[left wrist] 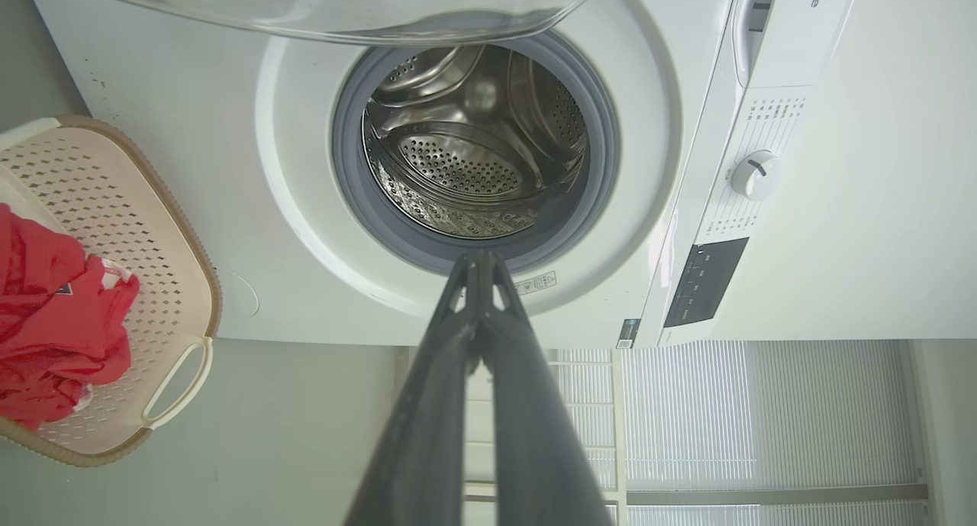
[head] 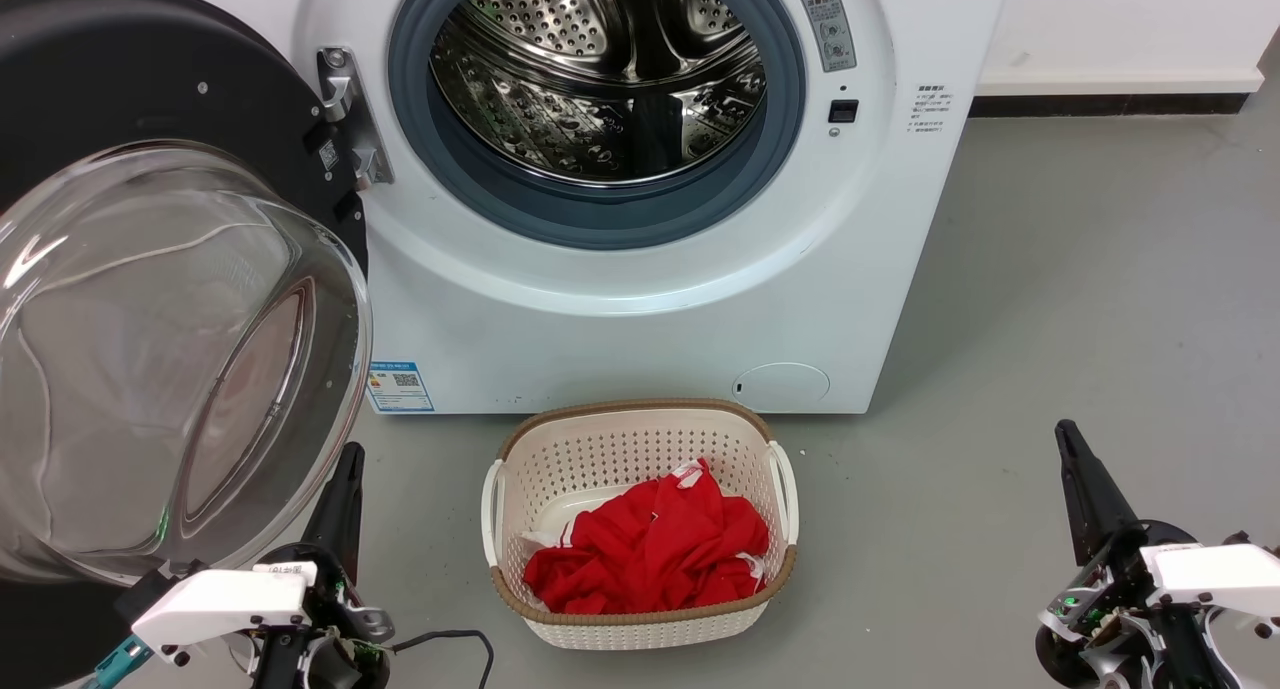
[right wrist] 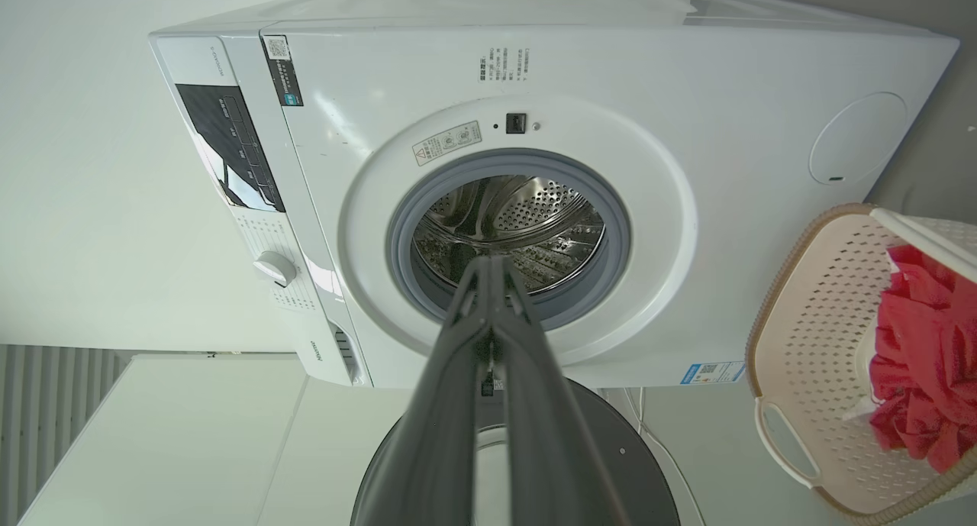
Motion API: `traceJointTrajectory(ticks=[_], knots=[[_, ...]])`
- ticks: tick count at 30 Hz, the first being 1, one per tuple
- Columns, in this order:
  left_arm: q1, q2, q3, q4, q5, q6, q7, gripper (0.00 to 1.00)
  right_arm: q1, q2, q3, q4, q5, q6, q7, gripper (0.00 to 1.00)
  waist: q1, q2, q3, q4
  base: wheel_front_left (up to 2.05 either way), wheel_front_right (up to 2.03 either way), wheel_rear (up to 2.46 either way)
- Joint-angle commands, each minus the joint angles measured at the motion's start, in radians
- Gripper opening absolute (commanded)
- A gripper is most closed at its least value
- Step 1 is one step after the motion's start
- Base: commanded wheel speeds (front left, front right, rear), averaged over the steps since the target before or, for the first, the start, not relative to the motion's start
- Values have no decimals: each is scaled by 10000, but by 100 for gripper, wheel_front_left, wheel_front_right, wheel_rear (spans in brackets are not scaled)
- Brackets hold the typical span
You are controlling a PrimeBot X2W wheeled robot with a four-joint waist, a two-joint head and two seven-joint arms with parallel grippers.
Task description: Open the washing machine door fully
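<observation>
The white washing machine [head: 640, 319] stands open, its steel drum [head: 600, 69] and blue-grey gasket bare. Its door [head: 150, 269], a black disc with a bulging clear glass bowl, is swung out wide to the left on its hinge [head: 345, 119]. My left gripper [head: 350, 459] sits low, just below and right of the glass bowl, fingers shut and holding nothing. My right gripper [head: 1068, 434] rests at the lower right over the floor, shut and empty. The left wrist view looks past shut fingertips [left wrist: 479, 260] at the drum, with the bowl's rim [left wrist: 343, 14] above. In the right wrist view the door [right wrist: 633, 465] lies behind the shut fingers [right wrist: 492, 265].
A cream plastic basket [head: 640, 619] holding red cloth stands on the grey floor right before the machine, between my two arms. A black cable [head: 450, 644] trails by the left arm. Open grey floor [head: 1100, 269] stretches to the machine's right, up to a white wall.
</observation>
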State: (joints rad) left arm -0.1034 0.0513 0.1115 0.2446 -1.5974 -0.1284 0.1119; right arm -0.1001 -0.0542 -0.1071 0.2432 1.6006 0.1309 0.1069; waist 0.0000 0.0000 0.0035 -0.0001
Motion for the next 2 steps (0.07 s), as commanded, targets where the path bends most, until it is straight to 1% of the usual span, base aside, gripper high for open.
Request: traceJointTrajectory(ticks=[1, 2], knots=[[-97, -22, 63, 24, -204, -60, 67, 0, -140, -13, -28, 26, 235, -3, 66, 0, 0, 0, -4, 1, 0, 0, 0], [-91, -21, 58, 23, -167, -48, 56, 0, -130, -11, -26, 24, 192, -3, 49, 0, 0, 0, -4, 1, 0, 0, 0]])
